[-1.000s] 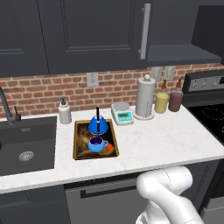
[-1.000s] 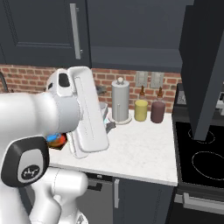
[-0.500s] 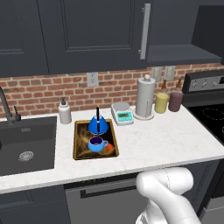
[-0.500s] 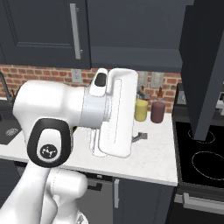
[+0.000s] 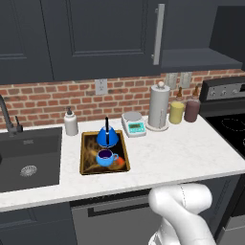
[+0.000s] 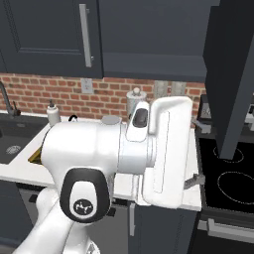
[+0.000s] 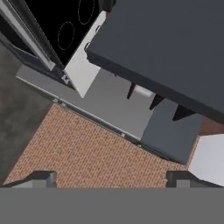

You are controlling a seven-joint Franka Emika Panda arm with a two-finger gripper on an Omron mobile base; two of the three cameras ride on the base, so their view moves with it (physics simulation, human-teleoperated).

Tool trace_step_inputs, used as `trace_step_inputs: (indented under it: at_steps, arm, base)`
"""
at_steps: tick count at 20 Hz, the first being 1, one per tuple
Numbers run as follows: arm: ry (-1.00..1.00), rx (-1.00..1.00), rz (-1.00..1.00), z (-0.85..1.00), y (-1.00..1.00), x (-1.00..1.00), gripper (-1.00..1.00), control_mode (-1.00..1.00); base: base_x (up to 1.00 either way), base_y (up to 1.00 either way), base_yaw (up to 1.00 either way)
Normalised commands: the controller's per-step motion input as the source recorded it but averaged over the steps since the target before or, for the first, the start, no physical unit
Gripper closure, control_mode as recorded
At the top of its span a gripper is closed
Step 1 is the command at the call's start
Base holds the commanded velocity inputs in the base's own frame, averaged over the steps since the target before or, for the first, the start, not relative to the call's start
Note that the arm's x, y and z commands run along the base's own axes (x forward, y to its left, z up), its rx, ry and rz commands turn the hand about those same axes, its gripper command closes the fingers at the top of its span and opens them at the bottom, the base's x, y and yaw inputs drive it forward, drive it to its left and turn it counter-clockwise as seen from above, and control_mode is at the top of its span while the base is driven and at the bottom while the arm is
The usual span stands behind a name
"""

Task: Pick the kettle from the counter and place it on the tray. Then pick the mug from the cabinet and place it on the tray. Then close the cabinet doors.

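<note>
The blue kettle [image 5: 107, 137] stands on the back half of the dark, gold-rimmed tray [image 5: 84, 154]. The small blue mug [image 5: 105, 156] sits just in front of it on the same tray, which lies on the white counter [image 5: 182, 153]. My white arm crosses the middle of the right base view. My gripper [image 7: 111, 179] is open and empty, its two fingertips [image 7: 43, 177] far apart. Ahead of it in the hand view are the stove top and a big dark panel. One cabinet door [image 6: 233, 74] swings open over the stove. The other door [image 5: 110, 38] is shut beside the cabinet [image 5: 201, 60].
A dark sink [image 5: 28, 158] with a faucet is set in at the left, with a soap bottle [image 5: 71, 122] beside it. Behind the tray stand a scale [image 5: 134, 123], a paper towel roll [image 5: 159, 106] and two jars [image 5: 177, 112]. The black stove [image 5: 229, 124] adjoins the counter's right end.
My arm has swung to the right across the right base view, toward the open door. Kettle, mug and tray have stayed put.
</note>
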Motion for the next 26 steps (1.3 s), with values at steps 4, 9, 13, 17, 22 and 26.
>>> trace_step_inputs:
  at_steps: [4,9,13,17,22,26]
  arm:
    - [-0.08,-0.22,-0.13,0.11,-0.32,-0.41,-1.0,-1.0]
    - [-0.02,-0.16,-0.17,0.2,-0.45,-0.24,-1.0,-1.0]
    - [-0.08,-0.11,-0.09,0.27,-0.39,-0.04,-1.0,-1.0]
    - [-0.03,-0.06,-0.01,0.14,-0.27,0.21,-1.0,-1.0]
    - [-0.07,0.0,0.02,0.01,-0.12,0.42,-1.0,-1.0]
    - [-0.12,0.02,0.08,0.0,-0.13,0.41,-1.0,-1.0]
  base:
    - [0.0,0.0,0.0]
    - [0.0,0.0,0.0]
    - [0.0,0.0,0.0]
    - [0.0,0.0,0.0]
    - [0.0,0.0,0.0]
    - [0.0,0.0,0.0]
